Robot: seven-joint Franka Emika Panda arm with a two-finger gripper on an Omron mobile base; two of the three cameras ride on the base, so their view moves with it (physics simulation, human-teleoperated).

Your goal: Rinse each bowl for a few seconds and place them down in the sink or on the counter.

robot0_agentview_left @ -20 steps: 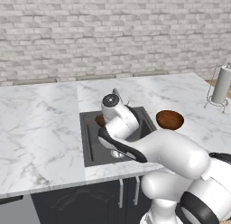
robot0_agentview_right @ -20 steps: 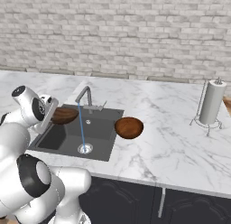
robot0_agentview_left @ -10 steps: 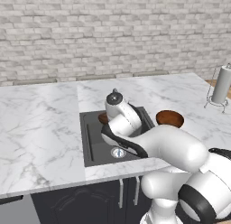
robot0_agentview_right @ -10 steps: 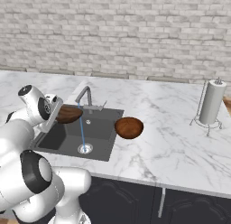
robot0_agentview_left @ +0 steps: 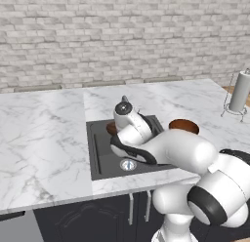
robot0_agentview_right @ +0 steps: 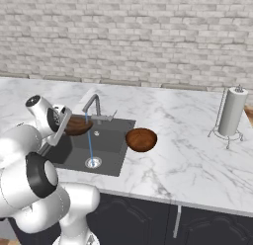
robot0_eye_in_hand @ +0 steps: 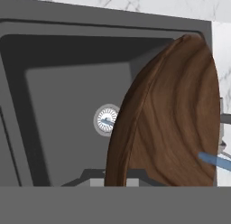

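Note:
My gripper (robot0_agentview_right: 65,126) is shut on the rim of one dark brown wooden bowl (robot0_agentview_right: 78,125), which it holds tilted over the left part of the sink (robot0_agentview_right: 116,155). In the hand view this bowl (robot0_eye_in_hand: 173,123) stands on edge in front of the camera, with the gripper (robot0_eye_in_hand: 116,179) at its lower rim. A thin water stream (robot0_agentview_right: 89,142) falls from the steel faucet (robot0_agentview_right: 94,103) onto the held bowl, down to the drain (robot0_eye_in_hand: 106,120). The second bowl (robot0_agentview_right: 141,139) sits upright on the counter (robot0_agentview_right: 188,150) at the sink's right edge. From the left base view, my hand (robot0_agentview_left: 128,116) covers most of the held bowl (robot0_agentview_left: 111,128).
A paper towel holder (robot0_agentview_right: 231,113) stands on the counter far to the right. A grey brick wall (robot0_agentview_right: 148,36) runs behind the counter. Open marble lies left of the sink (robot0_agentview_left: 44,133).
The hand has carried the held bowl a little to the right, under the falling water. The other bowl has not moved.

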